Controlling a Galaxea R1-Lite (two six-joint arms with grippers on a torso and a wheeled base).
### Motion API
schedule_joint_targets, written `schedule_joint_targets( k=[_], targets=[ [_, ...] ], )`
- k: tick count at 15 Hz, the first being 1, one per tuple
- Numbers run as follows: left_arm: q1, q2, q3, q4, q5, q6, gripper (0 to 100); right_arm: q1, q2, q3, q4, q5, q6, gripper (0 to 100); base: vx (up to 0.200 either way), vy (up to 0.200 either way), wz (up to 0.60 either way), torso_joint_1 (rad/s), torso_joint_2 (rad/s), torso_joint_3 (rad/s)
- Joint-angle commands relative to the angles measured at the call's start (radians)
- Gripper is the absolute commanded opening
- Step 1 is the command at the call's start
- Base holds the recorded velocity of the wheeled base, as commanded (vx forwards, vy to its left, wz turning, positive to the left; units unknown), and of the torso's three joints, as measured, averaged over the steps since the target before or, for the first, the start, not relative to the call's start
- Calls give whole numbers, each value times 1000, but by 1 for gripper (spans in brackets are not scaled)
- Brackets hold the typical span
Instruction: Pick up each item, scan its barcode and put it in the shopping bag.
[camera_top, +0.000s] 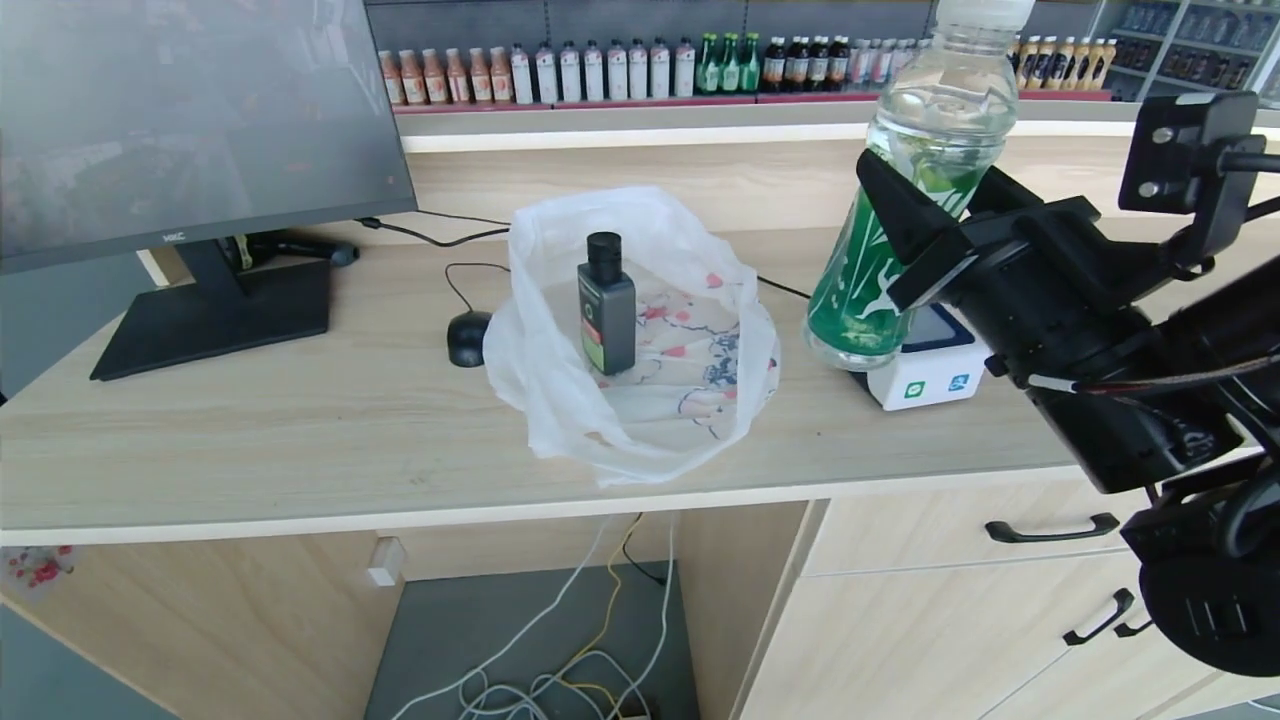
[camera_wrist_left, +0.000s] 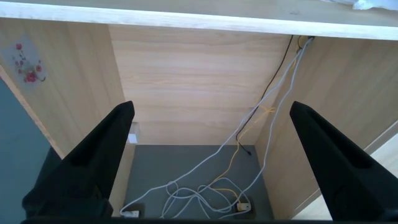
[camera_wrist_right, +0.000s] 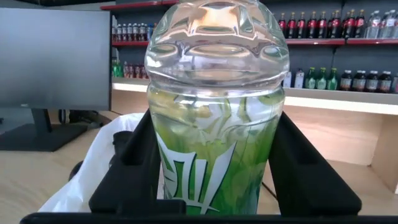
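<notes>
Green-labelled bottle tight in right gripper, by white scanner beside shopping bag; left gripper, jaws wide apart

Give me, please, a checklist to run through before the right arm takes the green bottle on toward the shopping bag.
1. Grip: the right gripper is shut on the green bottle, one finger on each side. Ok.
2. Barcode facing the scanner: the bottle hangs tilted just above it, and no barcode is visible. Cannot tell.
3. The shopping bag has its mouth open upward. Ok.
4. Room in the bag: a dark bottle stands upright inside, with space beside it. Probably ok.
5. The left gripper is open and in front of the counter, out of the way. Ok.
</notes>
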Motion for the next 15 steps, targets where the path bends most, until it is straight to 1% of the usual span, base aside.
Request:
schedule_joint_targets(
  k=[1,5,11,12,15],
  targets=[
    [0,0,0,1,0,-1,100,2,-4,5,2,1,1,0,0,200,0,2,2,-2],
    [0,0,0,1,0,1,100,2,-3,4,2,1,1,0,0,200,0,5,1,1],
    [0,0,0,1,0,5,100,1,-1,2,2,1,0,0,0,0,0,0,0,0],
    [0,0,0,1,0,5,100,-21,-1,-2,2,0,0,0,0,0,0,0,0,0],
    [0,0,0,1,0,5,100,-29,25,-36,5,1,0,0,0,0,0,0,0,0]
  ],
)
